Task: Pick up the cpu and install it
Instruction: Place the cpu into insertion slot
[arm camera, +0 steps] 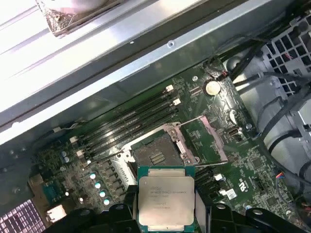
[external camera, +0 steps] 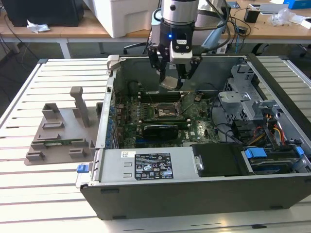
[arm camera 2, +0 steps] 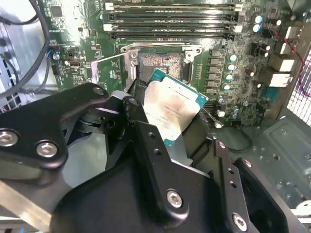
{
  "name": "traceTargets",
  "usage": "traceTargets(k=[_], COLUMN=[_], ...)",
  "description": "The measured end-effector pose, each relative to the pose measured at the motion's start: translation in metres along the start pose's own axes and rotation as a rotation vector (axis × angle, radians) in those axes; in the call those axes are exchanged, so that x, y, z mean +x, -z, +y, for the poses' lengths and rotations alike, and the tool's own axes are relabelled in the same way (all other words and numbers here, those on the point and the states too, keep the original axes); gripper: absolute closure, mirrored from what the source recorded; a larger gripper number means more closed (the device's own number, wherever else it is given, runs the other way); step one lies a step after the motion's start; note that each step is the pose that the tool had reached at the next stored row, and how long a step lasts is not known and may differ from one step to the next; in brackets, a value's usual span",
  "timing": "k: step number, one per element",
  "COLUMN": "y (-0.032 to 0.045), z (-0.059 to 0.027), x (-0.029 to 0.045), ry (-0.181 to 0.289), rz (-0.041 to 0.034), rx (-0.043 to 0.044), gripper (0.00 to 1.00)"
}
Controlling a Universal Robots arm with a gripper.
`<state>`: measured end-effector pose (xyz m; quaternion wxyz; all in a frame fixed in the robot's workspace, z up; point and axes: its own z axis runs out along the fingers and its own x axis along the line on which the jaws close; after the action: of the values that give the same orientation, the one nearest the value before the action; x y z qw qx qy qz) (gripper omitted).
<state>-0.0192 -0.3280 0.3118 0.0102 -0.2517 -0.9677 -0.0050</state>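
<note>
The cpu (external camera: pixel 169 82) is gripped by its edges between the fingers of the gripper (external camera: pixel 172 76), which is about half open on it. It is held inside the open top of the computer case (external camera: pixel 194 194), above the motherboard (external camera: pixel 194 128) and apart from it, over the socket (external camera: pixel 164 110).

Inside the case a power supply (external camera: pixel 146 165), bundled cables and a metal drive cage are seen, and long memory slots (arm camera: pixel 131 121) lie just beside the socket. The socket's dark contact field (arm camera: pixel 155 153) is exposed, with nothing seated in it. On the slatted table (external camera: pixel 48 194), at the exterior view's left, a grey moulded tray (external camera: pixel 58 141) is set, with a thin green strip (external camera: pixel 53 143) lying in it.

In both wrist views the cpu (arm camera 2: pixel 170 107) (arm camera: pixel 166 201) is shown as a flat square with a dull silver top and a green rim. Faint lines of print are seen on its top, and a white printed label (external camera: pixel 153 166) is fixed to the power supply.
</note>
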Motion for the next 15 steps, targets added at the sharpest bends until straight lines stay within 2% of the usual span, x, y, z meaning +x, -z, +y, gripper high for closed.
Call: traceTargets(k=[1,15], y=[0.0,0.0], z=[0.0,0.0], x=[0.0,0.0], ry=[-0.037,-0.153], rz=[-0.0002,-0.0007], rx=[-0.0008,-0.0034], gripper=[0.45,0.45])
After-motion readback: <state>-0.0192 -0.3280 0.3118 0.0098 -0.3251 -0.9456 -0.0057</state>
